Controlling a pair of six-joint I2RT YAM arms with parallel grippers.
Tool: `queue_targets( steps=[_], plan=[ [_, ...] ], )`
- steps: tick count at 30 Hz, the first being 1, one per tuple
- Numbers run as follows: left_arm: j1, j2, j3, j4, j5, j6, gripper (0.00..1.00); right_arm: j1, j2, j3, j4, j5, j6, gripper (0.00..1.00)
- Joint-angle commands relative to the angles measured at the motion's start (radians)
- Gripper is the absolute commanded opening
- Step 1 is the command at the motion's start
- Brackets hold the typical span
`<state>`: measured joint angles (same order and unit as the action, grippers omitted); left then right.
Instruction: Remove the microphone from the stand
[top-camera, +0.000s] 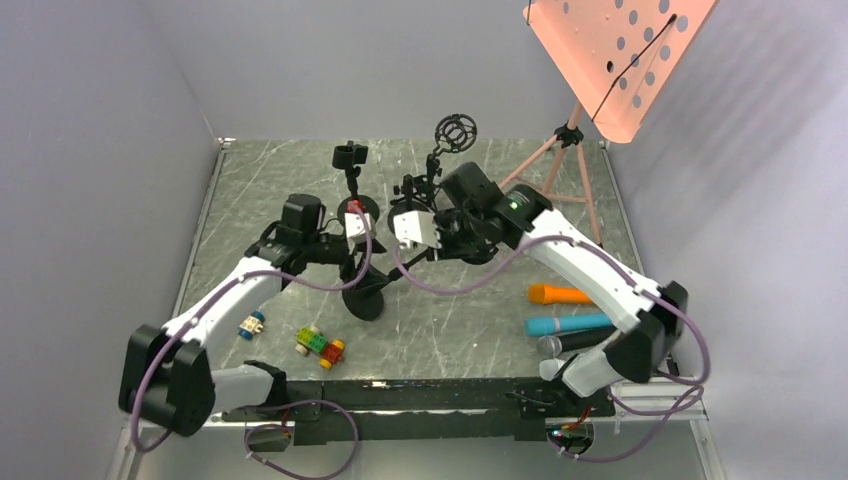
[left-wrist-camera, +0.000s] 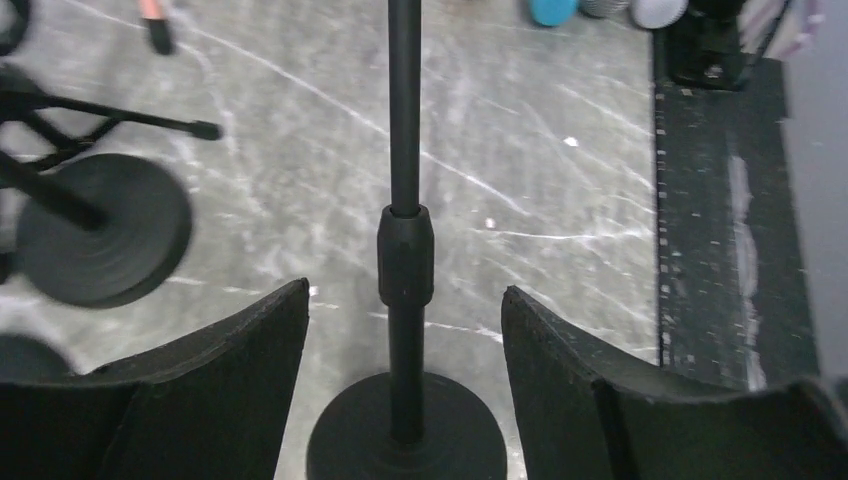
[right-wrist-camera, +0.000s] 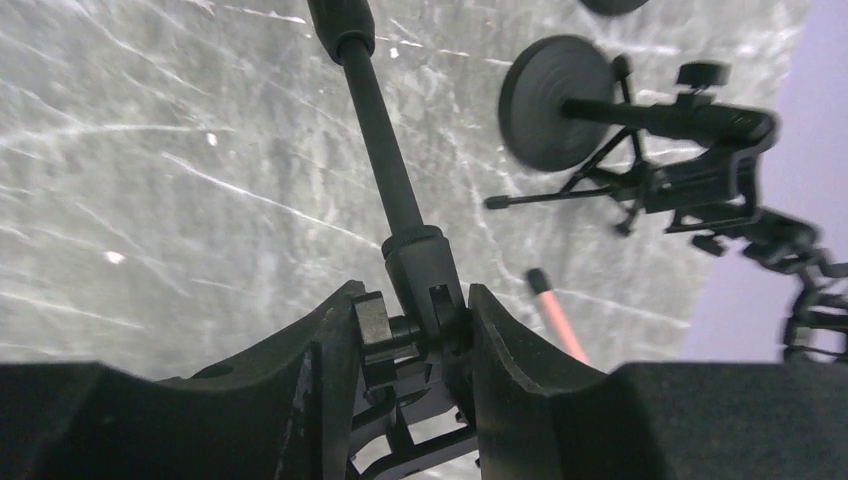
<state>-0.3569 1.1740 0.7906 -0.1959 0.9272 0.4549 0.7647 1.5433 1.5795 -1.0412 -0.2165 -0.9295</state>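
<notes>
The top camera sits high at the near side, looking down over the whole table (top-camera: 470, 335). Both wrist cameras hang close above its middle, looking steeply down along the same black stand (left-wrist-camera: 404, 120).

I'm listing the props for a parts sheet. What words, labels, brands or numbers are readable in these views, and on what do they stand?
No text can be read in any view.
The orange microphone, blue microphone and pink perforated music tray show no lettering.
The toy blocks are too small to tell.
The stand pole and stand clip show no print.
</notes>
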Motion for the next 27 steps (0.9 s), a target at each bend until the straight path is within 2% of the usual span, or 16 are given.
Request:
queue_targets(
  steps=[1,4,6,9,11,13,16,18,19,22,24,25,27],
  plan=[
    [0.011,0.185,0.135,-0.158,0.251,0.143,0.72,0.022,-0.165,-0.164,0.318,0.044,-0.265,0.0],
    [0.007,0.349,0.272,-0.34,0.353,0.268,0.67,0.034,-0.207,-0.24,0.411,0.052,-0.318,0.0],
    [-0.008,0.412,0.325,-0.395,0.387,0.309,0.64,0.04,-0.201,-0.242,0.422,0.056,-0.325,0.0],
    [-0.039,0.416,0.288,-0.284,0.367,0.246,0.6,0.047,-0.173,-0.218,0.418,0.065,-0.308,0.0],
    [-0.056,0.408,0.245,-0.209,0.348,0.213,0.54,0.049,-0.159,-0.207,0.425,0.071,-0.294,0.0],
    [-0.067,0.412,0.24,-0.233,0.334,0.243,0.47,0.051,-0.153,-0.201,0.435,0.08,-0.282,0.0],
    [-0.066,0.412,0.226,-0.233,0.287,0.251,0.24,0.052,-0.15,-0.189,0.433,0.088,-0.259,0.0],
    [-0.064,0.369,0.183,-0.147,0.222,0.197,0.05,0.051,-0.142,-0.163,0.406,0.097,-0.213,0.0],
    [-0.063,0.331,0.15,-0.077,0.185,0.153,0.01,0.051,-0.133,-0.139,0.388,0.102,-0.18,0.0],
    [-0.072,0.182,0.0,0.292,-0.002,-0.045,0.0,0.046,-0.05,0.026,0.266,0.128,0.062,0.0],
    [-0.136,0.061,-0.11,0.529,-0.304,-0.128,0.0,0.025,0.041,0.189,0.151,0.147,0.228,0.0],
    [-0.183,0.027,-0.159,0.618,-0.542,-0.131,0.0,0.011,0.089,0.273,0.083,0.145,0.303,0.0],
    [-0.3,0.008,-0.204,0.722,-0.812,-0.05,0.0,-0.024,0.208,0.425,-0.055,0.112,0.442,0.0]
  ],
)
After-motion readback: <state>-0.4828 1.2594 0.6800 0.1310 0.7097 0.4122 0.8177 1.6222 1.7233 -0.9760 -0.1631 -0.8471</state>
